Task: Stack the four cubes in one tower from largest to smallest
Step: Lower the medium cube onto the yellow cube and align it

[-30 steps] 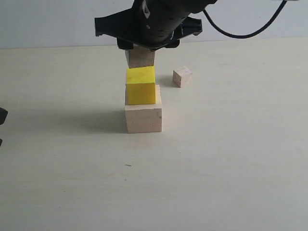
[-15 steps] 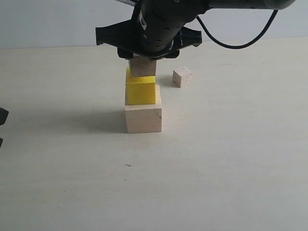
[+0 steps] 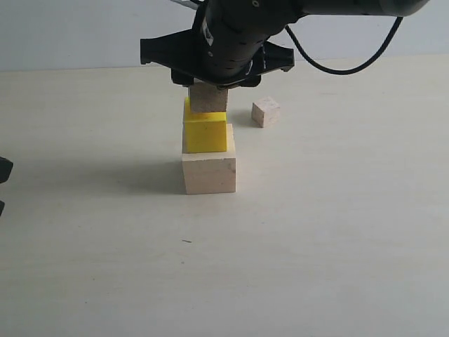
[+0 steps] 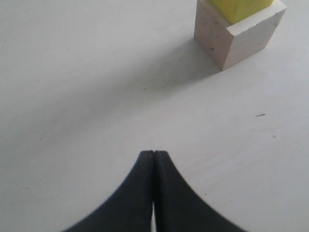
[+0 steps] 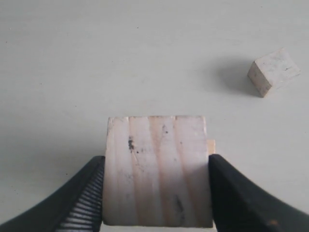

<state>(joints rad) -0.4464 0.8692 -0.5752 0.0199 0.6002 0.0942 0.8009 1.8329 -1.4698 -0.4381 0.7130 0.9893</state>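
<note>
The largest pale wood cube [image 3: 209,174] stands on the table with the yellow cube [image 3: 205,131] on top of it. My right gripper [image 3: 208,95] is shut on the grooved wood cube [image 3: 208,98], whose bottom sits at the yellow cube's top; whether they touch I cannot tell. In the right wrist view the grooved wood cube [image 5: 158,169] fills the space between both fingers [image 5: 236,198]. The smallest pale wood cube [image 3: 266,111] lies alone on the table behind and to the right, the same cube [image 5: 273,71] showing in the right wrist view. My left gripper [image 4: 154,153] is shut and empty, well above the table.
The left wrist view shows the largest cube [image 4: 236,34] with the yellow cube [image 4: 241,7] on it, some way off from the left gripper. A black cable [image 3: 344,60] loops from the right arm. The pale table [image 3: 316,232] spreads around the stack.
My right gripper has come down with the grooved wood cube, from above the yellow cube to level with its top. The left gripper has not moved.
</note>
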